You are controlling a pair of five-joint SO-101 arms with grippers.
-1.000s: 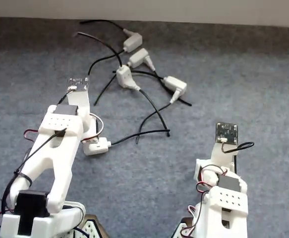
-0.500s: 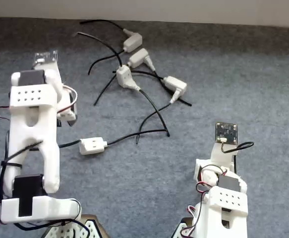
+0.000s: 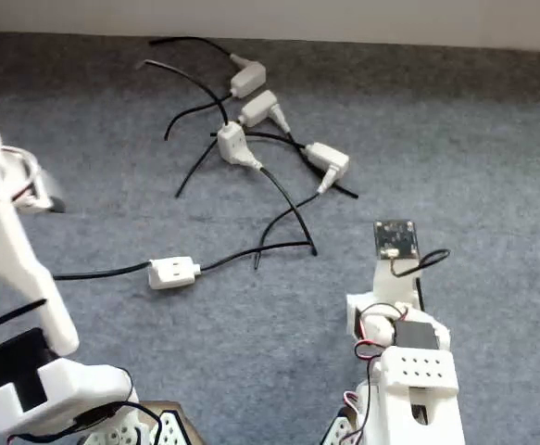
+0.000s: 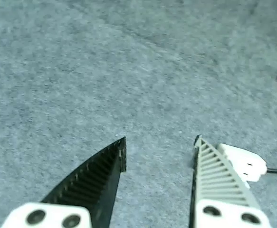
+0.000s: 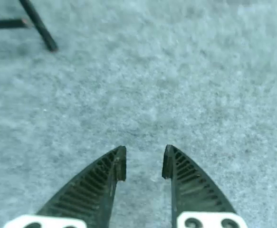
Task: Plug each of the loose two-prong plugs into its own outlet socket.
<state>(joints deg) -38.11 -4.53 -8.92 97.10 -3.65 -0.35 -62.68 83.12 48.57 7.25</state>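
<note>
A white outlet socket (image 3: 172,273) with a black cord lies on the grey carpet left of centre. In the left wrist view the same socket (image 4: 243,161) shows two holes, just beyond the white finger. My left gripper (image 4: 159,147) is open over bare carpet with nothing between its fingers. The left arm (image 3: 6,241) stands at the far left edge. Several white plugs sit at the back: one (image 3: 247,78), another (image 3: 258,109), a third (image 3: 232,145) and one more (image 3: 328,160). My right gripper (image 5: 144,156) is open by a narrow gap and holds nothing.
Black cords (image 3: 283,218) loop across the carpet between the back plugs and the socket. Two cord ends (image 5: 38,26) lie ahead of the right gripper. The right arm (image 3: 408,371) sits at the front right. A pale wall edge (image 3: 344,19) bounds the back.
The left arm has swung from above the socket out to the far left, leaving the socket on the carpet. The right arm has shifted slightly left.
</note>
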